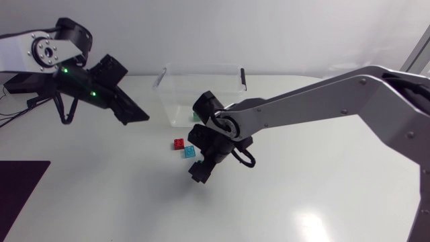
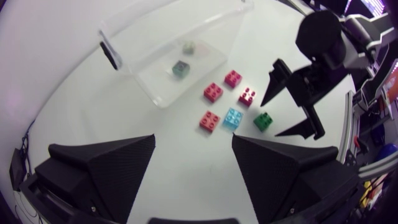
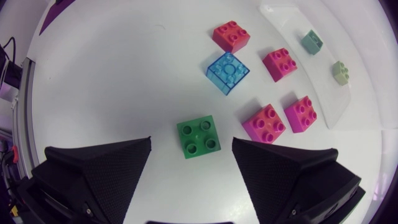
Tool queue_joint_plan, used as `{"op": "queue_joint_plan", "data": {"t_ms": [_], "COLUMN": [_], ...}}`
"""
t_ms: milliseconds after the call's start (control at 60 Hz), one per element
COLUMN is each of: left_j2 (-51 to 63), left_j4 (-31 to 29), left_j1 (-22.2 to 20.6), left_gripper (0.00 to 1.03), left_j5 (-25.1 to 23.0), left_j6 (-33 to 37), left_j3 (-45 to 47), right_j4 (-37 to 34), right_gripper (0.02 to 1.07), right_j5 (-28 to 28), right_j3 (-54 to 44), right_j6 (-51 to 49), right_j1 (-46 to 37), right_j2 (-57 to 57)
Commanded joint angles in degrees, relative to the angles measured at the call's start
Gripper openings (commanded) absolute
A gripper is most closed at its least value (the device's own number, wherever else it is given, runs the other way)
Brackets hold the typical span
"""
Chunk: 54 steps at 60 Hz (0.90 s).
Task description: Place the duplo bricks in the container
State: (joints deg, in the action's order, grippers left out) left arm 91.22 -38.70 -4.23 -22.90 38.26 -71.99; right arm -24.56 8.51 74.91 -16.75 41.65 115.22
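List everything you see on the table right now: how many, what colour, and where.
table: 1, white, under everything
container: 1, clear with black handles, on the table beside the loose bricks
teal brick: 1, teal, inside the container
pale green brick: 1, pale green, inside the container
pink bricks: 3, pink, on the table beside the container
red brick: 1, red, on the table next to the blue brick
blue brick: 1, clear blue, on the table between red and green
green brick: 1, green, on the table between the right gripper's open fingers
left gripper: 1, black, open, over the table, apart from the bricks
right gripper: 1, black, open, over the green brick
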Motion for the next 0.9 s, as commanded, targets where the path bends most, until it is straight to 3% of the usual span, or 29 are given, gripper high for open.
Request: {"op": "queue_joint_plan", "data": {"t_ms": [0, 183, 467, 533, 733, 883], "left_j2": [0.9, 4.7, 11.0, 12.8, 18.9, 22.2], "left_j4": [-0.1, -0.1, -0.1, -0.1, 0.1, 3.5], "left_j1": [0.1, -2.3, -7.2, -8.2, -10.5, -11.6], "left_gripper": [0.86, 0.86, 0.86, 0.86, 0.86, 0.86], "left_j5": [-0.5, -0.3, 3.1, 4.2, 5.9, 6.7], "left_j6": [5.6, 8.8, 9.8, 10.2, 12.9, 16.1], "left_j3": [2.6, 4.1, 1.1, 0.2, -3.0, -4.0], "right_j4": [-2.7, -7.0, -10.2, -10.4, -11.4, -12.6], "right_gripper": [0.91, 0.72, 0.26, 0.19, 0.19, 0.19], "right_j5": [-0.5, -1.1, -1.4, -1.2, -1.1, -0.9], "right_j3": [2.8, 5.8, 7.2, 6.6, 2.8, -0.8], "right_j6": [-1.5, -2.3, -3.5, -3.5, -2.8, -1.7], "right_j1": [0.5, 0.2, 0.5, 0.5, -0.3, 0.3], "right_j2": [2.6, 4.6, 5.5, 3.9, -4.0, -11.2]}}
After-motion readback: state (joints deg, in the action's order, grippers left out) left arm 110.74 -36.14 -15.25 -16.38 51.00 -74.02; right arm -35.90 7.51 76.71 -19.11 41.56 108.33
